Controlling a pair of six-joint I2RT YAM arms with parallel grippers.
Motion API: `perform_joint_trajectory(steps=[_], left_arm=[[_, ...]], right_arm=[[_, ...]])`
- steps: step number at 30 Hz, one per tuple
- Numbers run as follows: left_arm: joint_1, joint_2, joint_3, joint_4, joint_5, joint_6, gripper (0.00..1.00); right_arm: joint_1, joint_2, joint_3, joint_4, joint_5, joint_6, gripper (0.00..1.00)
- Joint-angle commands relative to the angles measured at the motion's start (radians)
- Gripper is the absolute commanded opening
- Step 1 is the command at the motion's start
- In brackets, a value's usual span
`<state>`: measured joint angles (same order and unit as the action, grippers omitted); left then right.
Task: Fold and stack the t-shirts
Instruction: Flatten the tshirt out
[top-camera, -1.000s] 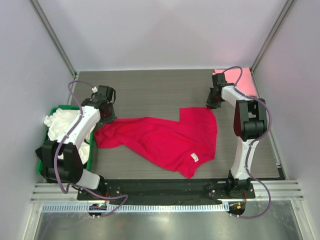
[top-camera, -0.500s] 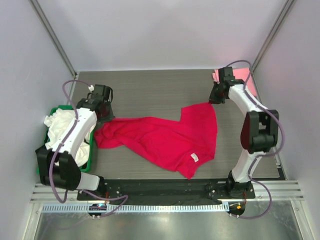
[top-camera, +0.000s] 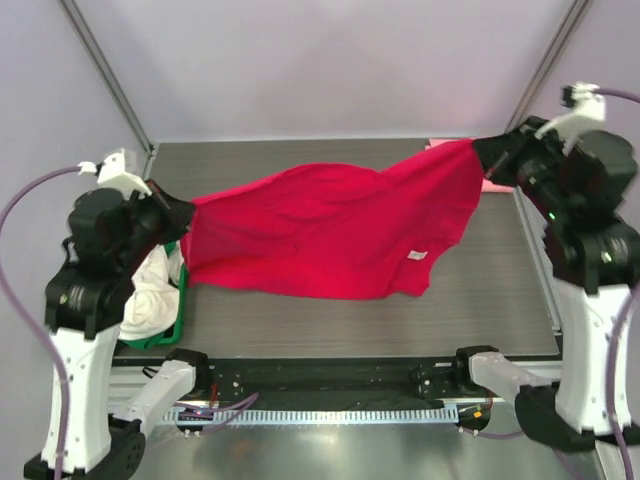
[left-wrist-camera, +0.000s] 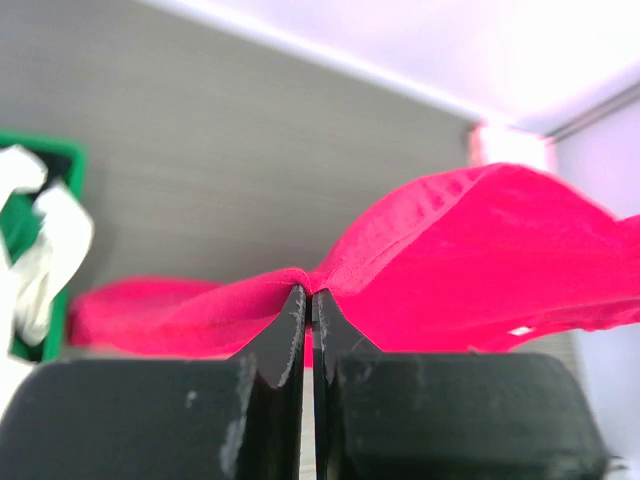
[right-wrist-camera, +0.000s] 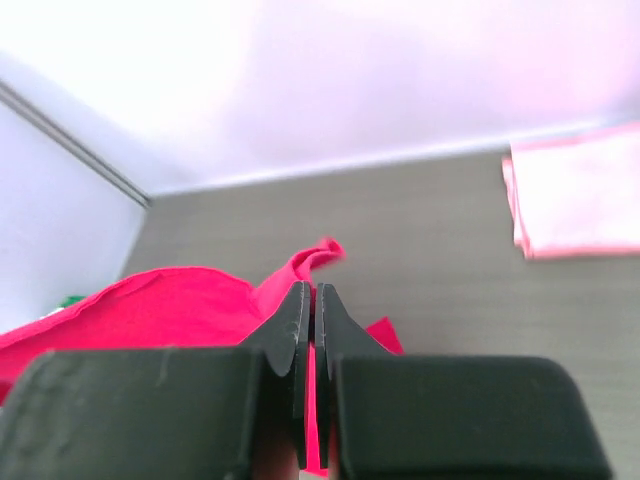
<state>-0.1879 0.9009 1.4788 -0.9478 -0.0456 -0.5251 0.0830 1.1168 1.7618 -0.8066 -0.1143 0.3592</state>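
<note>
The crimson-red t-shirt hangs stretched in the air between both grippers, its white neck tag near the lower right edge. My left gripper is shut on the shirt's left end; it also shows in the left wrist view pinching the red cloth. My right gripper is shut on the shirt's right end, seen in the right wrist view with red cloth below. The white shirt lies in the crate. The light pink shirt lies folded at the far right corner.
The green plastic crate stands at the table's left edge under my left arm. Grey enclosure walls close in the back and both sides. The wood-grain table lies under the hanging shirt.
Both arms have risen and spread apart, lifting the red shirt off the table and pulling it taut between them. Before, it lay crumpled on the table.
</note>
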Motion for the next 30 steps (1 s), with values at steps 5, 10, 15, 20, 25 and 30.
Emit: perform_joint_trajectory(steps=[5, 10, 15, 20, 25, 30], left_arm=[[-0.001, -0.18, 0.185, 0.012, 0.208, -0.026, 0.0], [-0.001, -0.284, 0.158, 0.156, 0.233, -0.078, 0.0], [-0.002, -0.203, 0.23, 0.167, 0.19, -0.087, 0.0], [-0.002, -0.036, 0.313, 0.127, 0.067, -0.092, 0.0], [0.001, 0.221, 0.312, 0.078, -0.046, -0.095, 0.0], [0.059, 0.38, 0.116, 0.205, -0.05, -0.098, 0.0]], right_arm=[[0.001, -0.251, 0.162, -0.036, -0.062, -0.08, 0.01], [0.003, -0.325, 0.302, -0.04, 0.002, -0.092, 0.01], [0.012, -0.206, 0.496, -0.043, 0.103, -0.132, 0.01], [0.018, 0.024, 0.669, -0.02, 0.149, -0.161, 0.01], [0.017, 0.24, 0.55, 0.108, 0.14, -0.186, 0.01], [0.018, 0.412, 0.336, 0.3, 0.059, -0.195, 0.01]])
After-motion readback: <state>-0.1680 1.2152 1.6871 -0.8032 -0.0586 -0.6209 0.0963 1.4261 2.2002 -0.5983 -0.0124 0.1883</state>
